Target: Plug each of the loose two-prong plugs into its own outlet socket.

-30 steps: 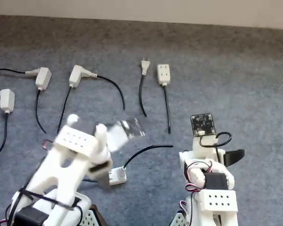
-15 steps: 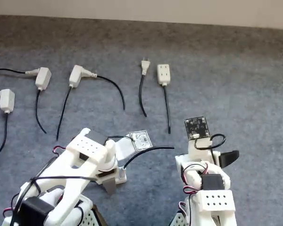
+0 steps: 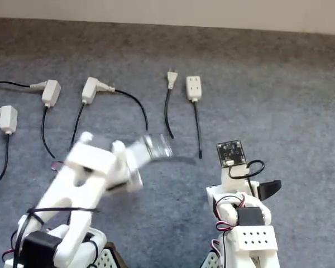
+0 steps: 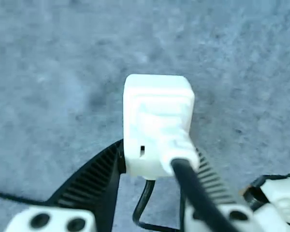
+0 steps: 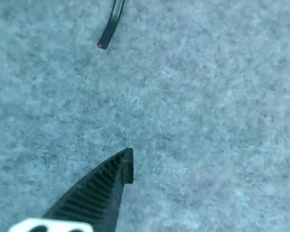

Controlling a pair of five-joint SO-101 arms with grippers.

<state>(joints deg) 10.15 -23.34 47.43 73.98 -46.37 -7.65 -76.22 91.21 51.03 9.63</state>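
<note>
Gripping a white outlet block (image 4: 157, 111) by its sides, the left claw (image 4: 157, 147) is closed snugly on it, with the block's black cord (image 4: 193, 188) trailing back toward the wrist, over the grey worktop (image 3: 301, 111) at about 8 o'clock in the high view. The right claw (image 3: 254, 174), at 5 o'clock, is spread wide and holds nothing. A loose two-prong plug (image 3: 171, 77) lies at 12 o'clock, apart from the outlet socket (image 3: 193, 86) just beside it at its 3 o'clock. Three more white blocks (image 3: 50, 92) with cords sit at 10 o'clock.

Glossy smooth white plastic socket (image 4: 157, 123), ribbed matt black finger (image 5: 101, 188), seemingly felt tabletop (image 3: 301, 111)
</note>
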